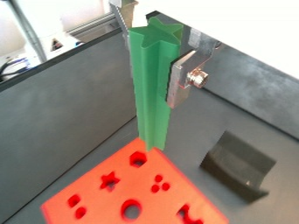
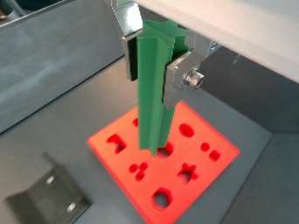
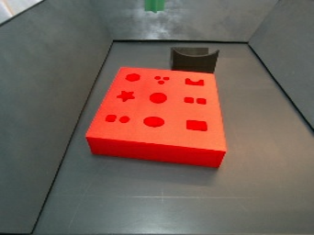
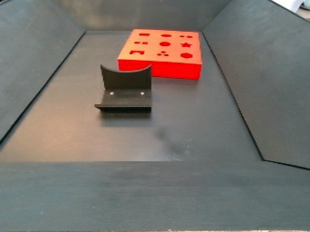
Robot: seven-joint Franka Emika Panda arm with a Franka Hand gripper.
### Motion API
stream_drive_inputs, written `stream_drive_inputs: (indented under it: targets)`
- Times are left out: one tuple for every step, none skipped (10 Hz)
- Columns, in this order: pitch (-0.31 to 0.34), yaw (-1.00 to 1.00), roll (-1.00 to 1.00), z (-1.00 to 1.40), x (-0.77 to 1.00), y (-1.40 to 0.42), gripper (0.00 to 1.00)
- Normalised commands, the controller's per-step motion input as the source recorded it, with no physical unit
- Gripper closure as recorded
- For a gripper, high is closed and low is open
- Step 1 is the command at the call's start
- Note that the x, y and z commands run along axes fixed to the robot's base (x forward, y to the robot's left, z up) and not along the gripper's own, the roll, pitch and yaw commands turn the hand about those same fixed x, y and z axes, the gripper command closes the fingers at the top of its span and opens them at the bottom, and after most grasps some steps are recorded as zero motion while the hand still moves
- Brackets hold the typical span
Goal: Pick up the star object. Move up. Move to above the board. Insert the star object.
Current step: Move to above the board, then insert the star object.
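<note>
My gripper (image 1: 152, 70) is shut on the star object (image 1: 151, 87), a long green rod with a star-shaped cross-section, and holds it upright. Both wrist views show it between the silver fingers (image 2: 176, 77). Its lower end hangs well above the board (image 1: 93, 199), a flat red-orange block with several shape cutouts, near the board's edge. The rod (image 2: 155, 87) also shows over the board (image 2: 216, 162) from the other side. In a side view only the rod's green tip (image 3: 154, 5) shows at the top edge, beyond the board (image 3: 160, 138). A star cutout (image 3: 124, 95) lies on the board's left side.
The fixture (image 3: 194, 58) stands on the grey floor just behind the board, and it shows in front of the board (image 4: 160, 65) in the other side view (image 4: 123, 88). It also appears in both wrist views (image 1: 239, 164) (image 2: 47, 197). Sloped grey walls (image 3: 61, 55) enclose the floor.
</note>
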Motion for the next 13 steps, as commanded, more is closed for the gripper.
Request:
stream_drive_inputs:
  targets:
    - [0.096,0.0,0.0,0.15,0.04,-1.0,1.0]
    - [0.13,0.0,0.0,0.16,0.08,-1.0,1.0]
    - [0.136,0.01,0.01,0.15,0.09,-0.92,1.0]
    - [0.144,0.01,0.02,0.1,0.09,-0.53,1.0]
    - [0.121,0.0,0.02,0.05,0.08,-0.26,1.0]
    - [0.108,0.01,0.02,0.04,0.06,-0.2,1.0]
    - [0.0,0.0,0.0,0.0,0.0,-0.04,1.0]
    - [0.0,0.0,0.0,0.0,0.0,-0.05,1.0]
    - [0.0,0.0,0.0,0.0,0.0,-0.03,1.0]
    - [-0.034,0.0,0.0,-0.01,0.0,0.0,1.0]
    - [-0.05,0.0,0.0,-0.06,0.0,0.0,1.0]
    - [-0.046,0.0,-0.01,-0.03,0.0,0.0,1.0]
    - [-0.06,0.0,-0.02,-0.16,0.0,0.0,1.0]
